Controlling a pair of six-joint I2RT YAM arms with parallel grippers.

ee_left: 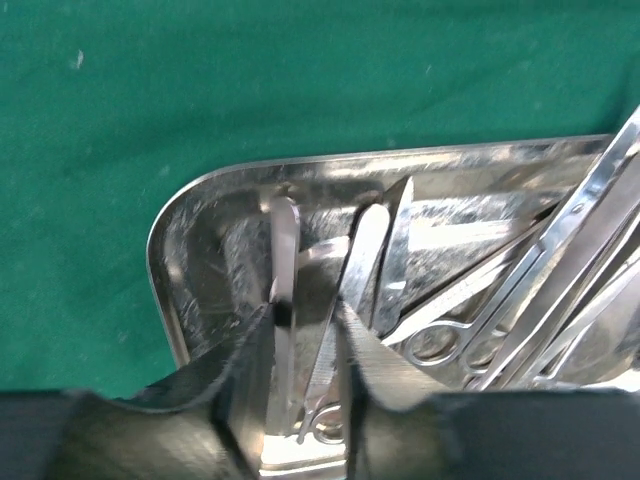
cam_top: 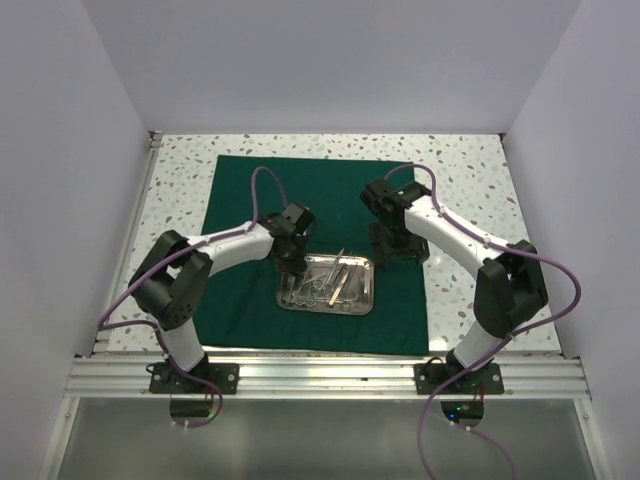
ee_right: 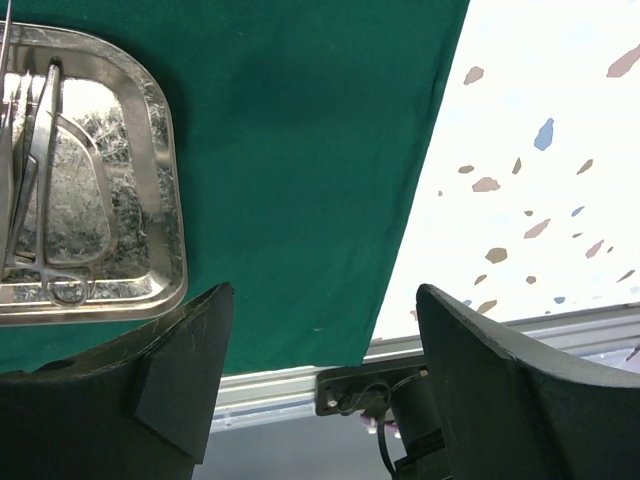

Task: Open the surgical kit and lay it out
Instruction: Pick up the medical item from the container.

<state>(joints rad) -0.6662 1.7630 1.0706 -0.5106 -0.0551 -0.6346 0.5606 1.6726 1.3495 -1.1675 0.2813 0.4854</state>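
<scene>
Dark green drape [cam_top: 240, 200] spread flat on speckled bench [cam_top: 470, 170]. Steel tray [cam_top: 366, 290] on drape, toward its 6 o'clock edge, slim silver instruments [cam_top: 335, 280] lying inside. Left claw [ee_left: 305, 320] dipped into tray's 9 o'clock end, fingers nearly together, pinching tweezers [ee_left: 285, 250]. Right claw [ee_right: 322, 295] spread wide, holding nothing, above drape at tray's 3 o'clock.

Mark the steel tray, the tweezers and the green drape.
steel tray [ee_right: 135, 190], right wrist view, bare floor near its right rim
tweezers [ee_left: 285, 240], left wrist view, on the left blade
green drape [cam_top: 232, 190], top external view, bare cloth at its far left
</scene>
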